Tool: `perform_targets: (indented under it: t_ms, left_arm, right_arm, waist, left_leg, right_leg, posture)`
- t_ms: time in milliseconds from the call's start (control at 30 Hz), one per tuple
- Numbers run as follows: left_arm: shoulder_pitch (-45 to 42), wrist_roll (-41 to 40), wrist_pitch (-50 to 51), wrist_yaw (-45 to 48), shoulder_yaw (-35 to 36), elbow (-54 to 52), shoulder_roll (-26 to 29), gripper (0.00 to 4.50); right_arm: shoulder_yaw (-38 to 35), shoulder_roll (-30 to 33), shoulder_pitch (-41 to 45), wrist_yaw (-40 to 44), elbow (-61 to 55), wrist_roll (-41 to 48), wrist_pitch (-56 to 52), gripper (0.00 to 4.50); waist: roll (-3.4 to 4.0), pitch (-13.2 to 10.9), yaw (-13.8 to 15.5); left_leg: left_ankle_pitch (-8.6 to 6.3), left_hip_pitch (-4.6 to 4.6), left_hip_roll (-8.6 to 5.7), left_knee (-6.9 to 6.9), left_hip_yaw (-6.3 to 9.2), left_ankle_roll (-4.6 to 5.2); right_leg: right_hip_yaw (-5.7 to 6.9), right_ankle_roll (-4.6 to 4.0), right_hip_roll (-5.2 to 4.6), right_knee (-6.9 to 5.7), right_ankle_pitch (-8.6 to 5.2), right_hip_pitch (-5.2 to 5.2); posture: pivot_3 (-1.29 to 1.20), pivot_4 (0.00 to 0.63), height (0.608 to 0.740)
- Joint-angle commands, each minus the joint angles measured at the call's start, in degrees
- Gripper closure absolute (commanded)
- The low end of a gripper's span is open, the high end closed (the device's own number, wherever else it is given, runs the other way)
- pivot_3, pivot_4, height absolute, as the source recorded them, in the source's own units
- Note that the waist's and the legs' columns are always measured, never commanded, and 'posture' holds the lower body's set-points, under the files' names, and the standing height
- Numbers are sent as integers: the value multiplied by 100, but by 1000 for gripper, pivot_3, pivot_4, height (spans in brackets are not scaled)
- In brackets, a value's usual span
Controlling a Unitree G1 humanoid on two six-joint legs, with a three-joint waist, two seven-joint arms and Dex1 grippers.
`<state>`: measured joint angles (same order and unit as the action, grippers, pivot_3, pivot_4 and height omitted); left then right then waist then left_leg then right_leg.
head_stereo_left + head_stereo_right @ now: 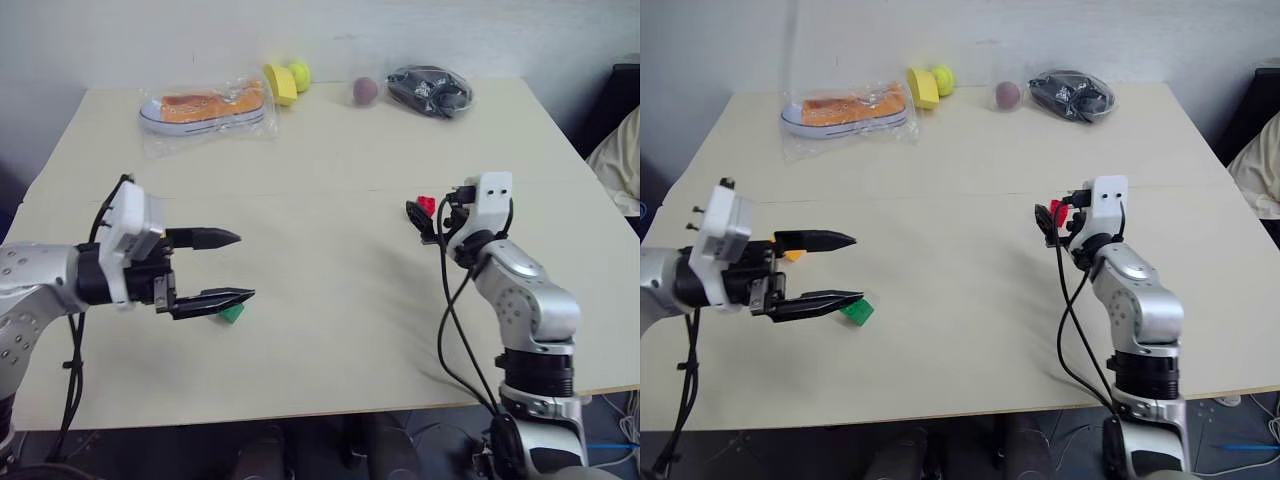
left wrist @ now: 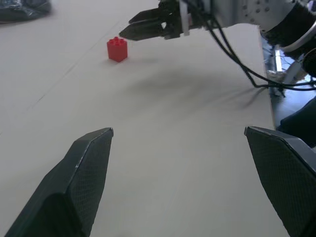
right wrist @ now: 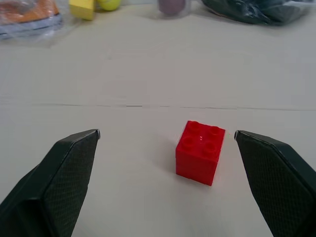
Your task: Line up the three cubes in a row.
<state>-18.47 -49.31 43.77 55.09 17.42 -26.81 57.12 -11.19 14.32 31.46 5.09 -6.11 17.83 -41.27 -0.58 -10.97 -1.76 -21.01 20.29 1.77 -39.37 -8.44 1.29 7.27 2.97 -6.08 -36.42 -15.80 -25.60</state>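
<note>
Your right gripper point(image 3: 165, 163) is wide open and empty, with the studded red brick point(image 3: 199, 152) just ahead between its textured fingers. Left gripper point(image 1: 835, 270) gapes empty too, green brick point(image 1: 856, 311) beside its lower fingertip, orange-yellow brick point(image 1: 793, 256) peeking behind in the right eye view.

The right gripper point(image 3: 165, 148) stands wide open, and the small red studded plastic brick point(image 3: 199, 152) sits on the pale tabletop point(image 1: 330, 310) in the gap ahead of its fingertips, nearer one finger, with bare surface all round it. Between the spread fingers of the left gripper point(image 1: 847, 268) lies open table; the small green studded brick point(image 1: 856, 311) sits just past the tip of its lower finger, and a small orange-yellow brick point(image 1: 793, 256) shows just beside the upper finger.
</note>
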Motion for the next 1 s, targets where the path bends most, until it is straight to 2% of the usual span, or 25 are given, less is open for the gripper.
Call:
perform_targets:
  t_ms: [33,200,400,500,733,900,933,1000]
  left_arm:
    - [-404,-76,-13,15,-217,-54,-35,18]
    - [-558,-73,-20,-13,-360,-124,-84,18]
    - [-653,-53,-37,-95,-388,-134,-129,18]
    - [-659,-54,-39,-108,-354,-154,-112,0]
    - [-634,-50,-59,-163,-274,-151,-95,0]
    - [-614,-27,-93,-182,-294,-144,-115,0]
    - [-609,-32,-92,-179,-325,-156,-127,0]
    - [-602,-43,-89,-168,-353,-167,-137,0]
  right_arm:
    - [136,-229,306,-350,493,-358,477,0]
    - [66,-401,693,-445,1325,-461,885,0]
    - [-116,-561,1422,-662,2987,-545,1652,0]
    - [-109,-583,1671,-658,3651,-605,1940,607]
    - [-58,-596,1758,-632,3946,-661,2245,3001]
    - [121,-315,1566,-214,3667,-789,2382,2973]
    - [323,-124,1450,605,3370,-645,2400,2973]
    - [564,100,1303,1610,2995,-438,2396,2973]
  waist:
    - [0,0,-7]
    - [0,0,-28]
    - [0,0,-54]
    - [0,0,-82]
    - [0,0,-139]
    - [0,0,-143]
    - [1,0,-143]
    - [2,-1,-125]
  left_leg:
    - [1,-2,0,0,-1,1]
    - [3,-4,11,0,-3,-4]
    - [6,-7,14,0,-3,-8]
    - [6,-5,16,0,-3,-8]
    - [6,-5,21,0,-1,-8]
    - [7,-5,25,0,-1,-10]
    - [7,-5,25,0,-1,-10]
    - [7,-4,24,0,-1,-10]
  right_leg:
    - [-4,0,12,-2,0,0]
    - [-23,0,41,-1,0,-1]
    - [-31,-1,40,-3,0,0]
    - [-32,-1,37,-1,-1,-1]
    - [-33,-1,34,-2,-1,0]
    - [-35,-1,36,-1,-1,0]
    - [-36,-1,36,-1,-1,0]
    - [-37,-1,36,2,-1,0]
  posture:
    - [0,150,740]
    - [0,150,740]
    - [0,150,740]
    - [0,150,740]
    - [0,150,740]
    - [0,150,740]
    - [0,150,740]
    - [0,150,740]
